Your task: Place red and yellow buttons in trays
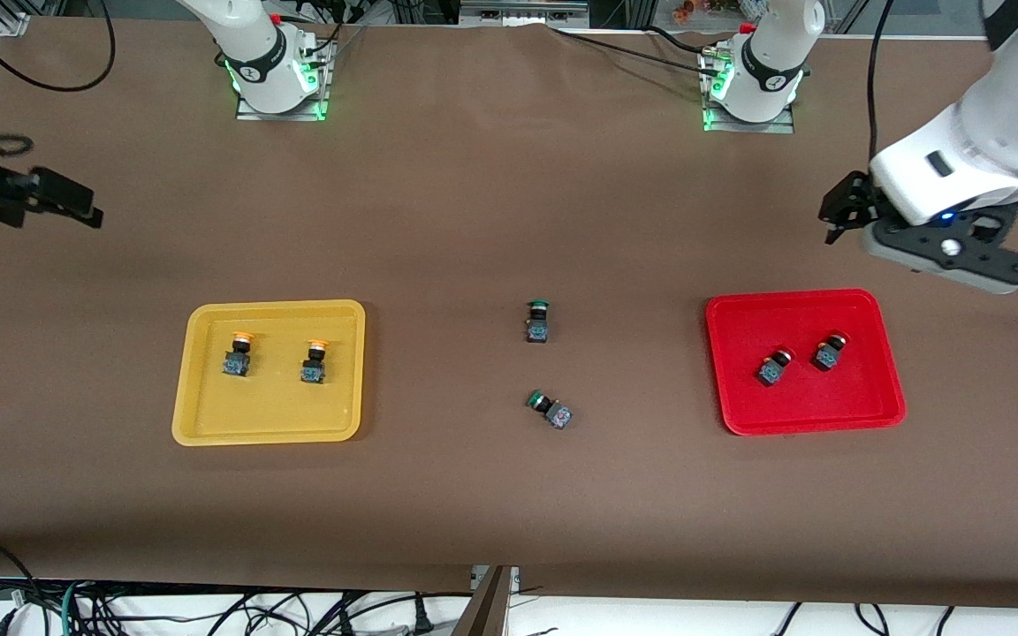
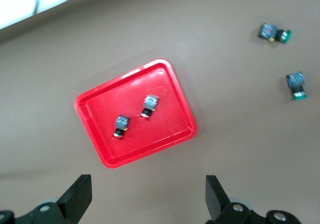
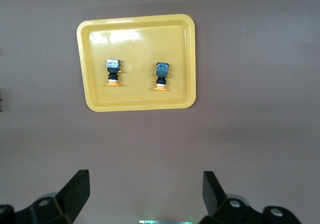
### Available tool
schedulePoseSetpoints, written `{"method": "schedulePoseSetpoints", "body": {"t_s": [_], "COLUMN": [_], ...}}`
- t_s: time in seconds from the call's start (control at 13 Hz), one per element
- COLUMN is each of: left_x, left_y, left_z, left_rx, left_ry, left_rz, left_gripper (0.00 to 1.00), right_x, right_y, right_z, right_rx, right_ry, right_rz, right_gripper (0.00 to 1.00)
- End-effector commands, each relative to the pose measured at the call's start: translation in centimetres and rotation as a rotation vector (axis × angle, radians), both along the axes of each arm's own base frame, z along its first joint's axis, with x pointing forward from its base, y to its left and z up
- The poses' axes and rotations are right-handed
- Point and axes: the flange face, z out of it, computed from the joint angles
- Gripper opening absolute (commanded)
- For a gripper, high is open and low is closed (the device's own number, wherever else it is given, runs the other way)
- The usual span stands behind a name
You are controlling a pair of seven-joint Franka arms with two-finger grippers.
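Note:
Two yellow-capped buttons lie in the yellow tray. Two red-capped buttons lie in the red tray. My left gripper is open and empty, up over bare table beside the red tray. Its wrist view shows the red tray with both red buttons. My right gripper is open and empty, up over bare table beside the yellow tray. Its wrist view shows the yellow tray with both yellow buttons.
Two green-capped buttons lie on the brown table between the trays, one nearer the front camera. They also show in the left wrist view. Cables hang along the table's near edge.

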Motion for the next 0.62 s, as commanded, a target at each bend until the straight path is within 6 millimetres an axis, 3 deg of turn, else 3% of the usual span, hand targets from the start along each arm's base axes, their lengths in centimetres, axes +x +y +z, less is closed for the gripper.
{"method": "schedulePoseSetpoints", "body": {"t_s": [0.0, 0.08, 0.15, 0.46, 0.54], "left_x": [-3.5, -4.3, -4.7, -4.6, -4.2], "left_y": [2.3, 4.2, 7.3, 8.1, 8.2], "left_z": [-0.6, -1.2, -1.2, -5.3, -5.5], "left_rx": [-0.012, -0.072, -0.104, -0.043, -0.051], "left_ry": [-0.043, -0.091, -0.173, -0.005, -0.002], "left_rz": [0.284, 0.365, 0.417, 0.431, 0.423], "left_gripper": [1.00, 1.00, 1.00, 1.00, 1.00], "right_x": [-3.1, -3.1, -3.2, -2.4, -2.3], "right_y": [-0.8, 0.0, 1.4, 1.4, 1.4], "right_z": [-0.2, -0.3, -0.2, -0.7, -0.6], "right_rx": [0.004, 0.004, -0.016, -0.039, -0.039], "right_ry": [0.009, 0.014, 0.016, 0.026, 0.025], "right_rz": [0.006, 0.015, 0.037, 0.024, 0.025], "right_gripper": [1.00, 1.00, 1.00, 1.00, 1.00]}}
